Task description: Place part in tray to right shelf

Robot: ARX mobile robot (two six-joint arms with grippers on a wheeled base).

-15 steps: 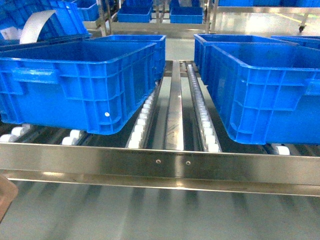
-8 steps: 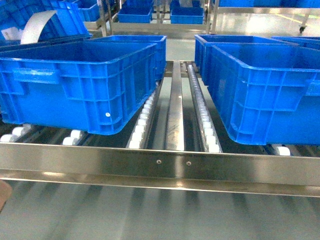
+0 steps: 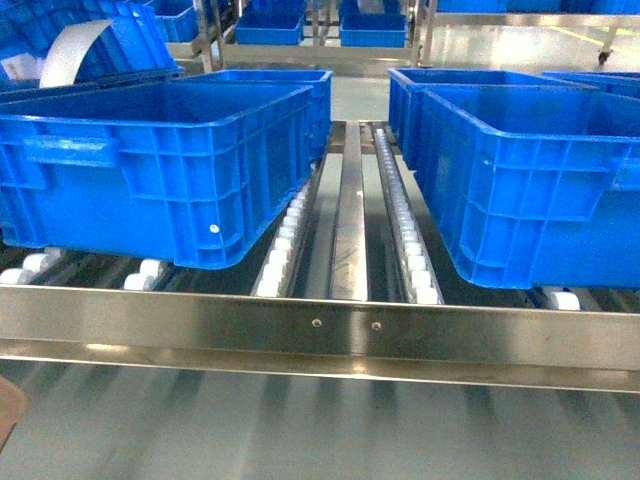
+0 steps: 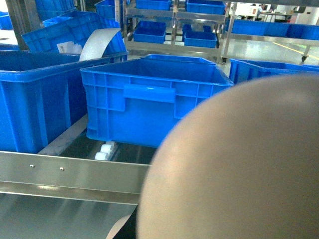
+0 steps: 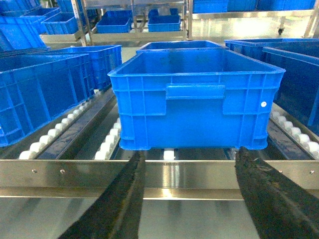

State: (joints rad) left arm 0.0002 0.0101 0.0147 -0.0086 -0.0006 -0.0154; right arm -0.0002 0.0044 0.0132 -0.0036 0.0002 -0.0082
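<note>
Approach step: right end effector [image 5: 187, 199] spread, empty, facing the right shelf [image 5: 164, 174]; beige object [image 4: 239, 164] blocks left view, grip untellable; next, reach in.

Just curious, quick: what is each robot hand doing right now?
Left hand: cannot be told; a beige rounded plastic surface hides it.
Right hand: open, holding nothing.
</note>
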